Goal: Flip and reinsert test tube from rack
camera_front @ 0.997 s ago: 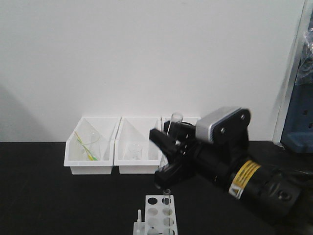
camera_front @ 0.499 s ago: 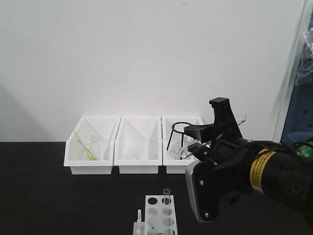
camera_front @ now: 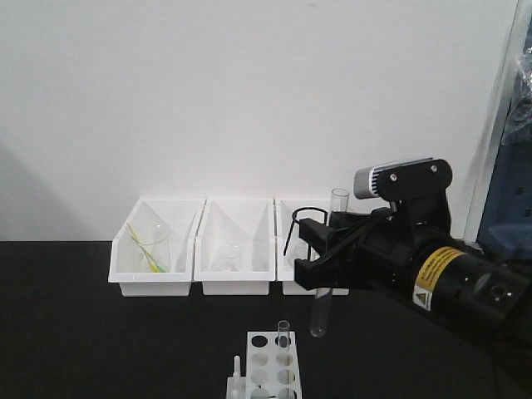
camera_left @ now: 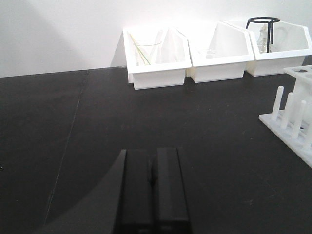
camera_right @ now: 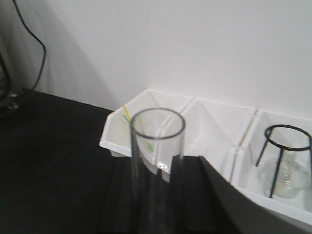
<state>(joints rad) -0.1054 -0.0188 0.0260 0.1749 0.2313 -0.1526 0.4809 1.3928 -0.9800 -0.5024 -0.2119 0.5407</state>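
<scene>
A clear test tube [camera_front: 326, 274] hangs nearly upright in my right gripper [camera_front: 320, 254], which is shut on its middle. The open rim points up and the round bottom sits just right of the rack's back corner. In the right wrist view the tube [camera_right: 157, 161] stands between the black fingers [camera_right: 127, 195], rim toward the camera. The white rack [camera_front: 268, 367] is at the front edge, with a second tube [camera_front: 283, 334] standing in a back hole. My left gripper [camera_left: 152, 155] rests shut and empty above the black table, left of the rack [camera_left: 292, 122].
Three white bins [camera_front: 156, 259] line the back wall. The left one holds a beaker with a yellow-green stick, the middle one [camera_front: 234, 258] small glassware, and the right one a black wire ring stand [camera_left: 262, 27]. Blue equipment [camera_front: 507, 208] stands at the far right.
The right wrist has rolled round. The tube has swung from slanting up to the right to nearly upright, and has moved left toward the rack. The left gripper's earlier state is not shown.
</scene>
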